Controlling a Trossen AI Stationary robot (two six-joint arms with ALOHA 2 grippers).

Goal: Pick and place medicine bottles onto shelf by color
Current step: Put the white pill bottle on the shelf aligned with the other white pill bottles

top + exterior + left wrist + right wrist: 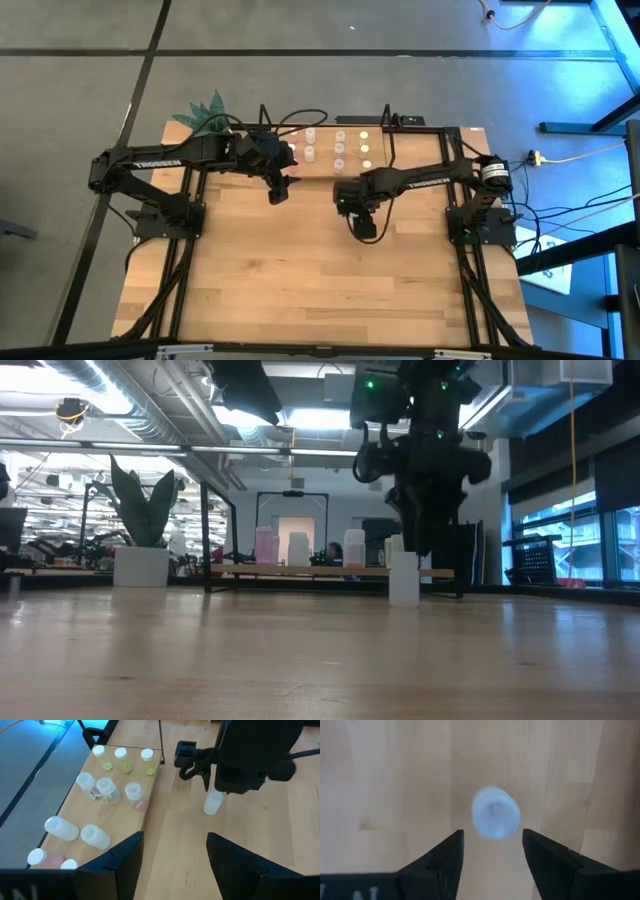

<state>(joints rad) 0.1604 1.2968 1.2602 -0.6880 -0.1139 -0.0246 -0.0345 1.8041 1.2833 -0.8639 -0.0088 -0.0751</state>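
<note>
Hovering over a lone bottle [495, 813] on the tabletop [300, 280], right tool [492, 850] spread, ungrasped, aligning for pickup; left tool [172, 860] spread, empty, near the shelf [145, 815].

From above, the right end effector [364, 228] hides the bottle [213, 802] beneath it. Its wrist view blurs that bottle's top. In the left wrist view, the bottle beside the pink one is partly hidden by the gripper finger.

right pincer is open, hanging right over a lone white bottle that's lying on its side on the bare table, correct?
Not quite: the bottle stands upright, as the low view shows. The rest holds: the right pincer is open, directly above that lone white bottle on the bare table.
</note>
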